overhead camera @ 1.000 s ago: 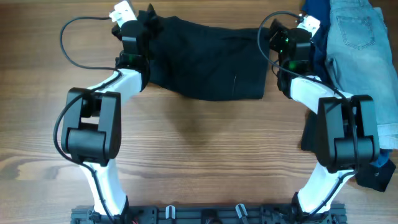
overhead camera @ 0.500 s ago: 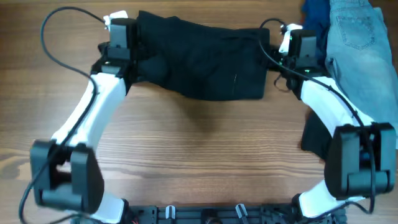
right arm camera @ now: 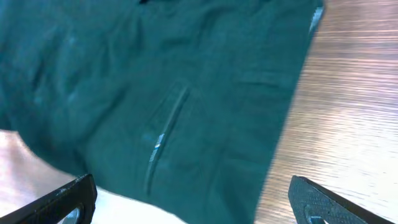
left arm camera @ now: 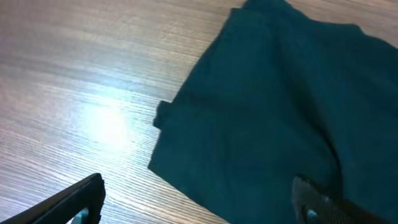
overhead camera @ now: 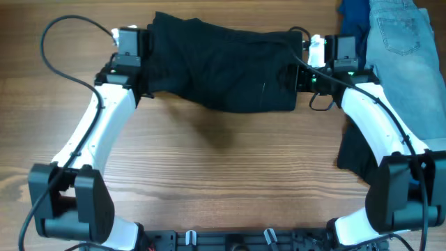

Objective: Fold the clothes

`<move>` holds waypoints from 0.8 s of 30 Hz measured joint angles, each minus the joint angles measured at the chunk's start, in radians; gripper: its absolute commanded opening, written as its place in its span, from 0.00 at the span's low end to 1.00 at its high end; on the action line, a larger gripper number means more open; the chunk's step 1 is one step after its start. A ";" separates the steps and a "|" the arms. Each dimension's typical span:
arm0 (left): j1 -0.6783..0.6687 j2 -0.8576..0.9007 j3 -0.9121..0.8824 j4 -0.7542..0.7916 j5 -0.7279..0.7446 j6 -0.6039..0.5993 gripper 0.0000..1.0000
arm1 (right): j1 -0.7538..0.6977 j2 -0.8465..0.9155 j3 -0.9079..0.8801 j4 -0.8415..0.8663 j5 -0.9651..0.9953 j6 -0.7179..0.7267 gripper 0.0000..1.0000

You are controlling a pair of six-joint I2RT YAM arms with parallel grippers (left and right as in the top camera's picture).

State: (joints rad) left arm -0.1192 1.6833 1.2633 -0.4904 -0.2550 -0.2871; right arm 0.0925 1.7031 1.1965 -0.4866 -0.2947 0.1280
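Note:
The black shorts lie folded at the far middle of the table. They also show in the left wrist view and the right wrist view, where a pocket seam is visible. My left gripper is open and empty at the shorts' left edge. My right gripper is open and empty at the shorts' right edge. Light-blue denim shorts lie at the far right, with a dark blue garment beside them.
Another dark garment lies under the right arm near the right edge. Bare wooden table spans the front. Cables loop from both wrists.
Both arms have drawn toward the front from the shorts' far corners to their side edges. The shorts have stayed in place.

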 measured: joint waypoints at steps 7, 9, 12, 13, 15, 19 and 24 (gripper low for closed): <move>0.090 0.095 0.000 -0.021 0.084 -0.018 0.93 | 0.018 0.000 0.001 -0.071 -0.023 0.007 1.00; 0.104 0.130 0.000 -0.027 0.093 -0.018 0.91 | 0.018 0.000 0.001 -0.081 -0.023 0.010 1.00; 0.112 0.175 0.000 -0.026 0.103 -0.017 0.90 | 0.018 0.002 0.001 -0.080 -0.023 0.010 0.94; 0.113 0.187 0.000 -0.024 0.105 -0.014 0.90 | 0.018 0.002 0.001 -0.078 -0.023 0.011 0.91; 0.113 0.212 0.000 -0.010 0.108 -0.013 0.88 | 0.018 0.008 0.001 -0.074 -0.017 0.020 0.88; 0.113 0.249 0.000 0.046 0.112 -0.013 0.83 | 0.018 0.025 -0.005 -0.071 -0.008 0.026 0.80; 0.113 0.278 0.000 0.082 0.116 -0.008 0.62 | 0.018 0.070 -0.012 -0.072 0.003 0.032 0.74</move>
State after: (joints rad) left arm -0.0063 1.9614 1.2633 -0.4080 -0.1390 -0.2955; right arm 0.1104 1.7733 1.1843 -0.5583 -0.2920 0.1596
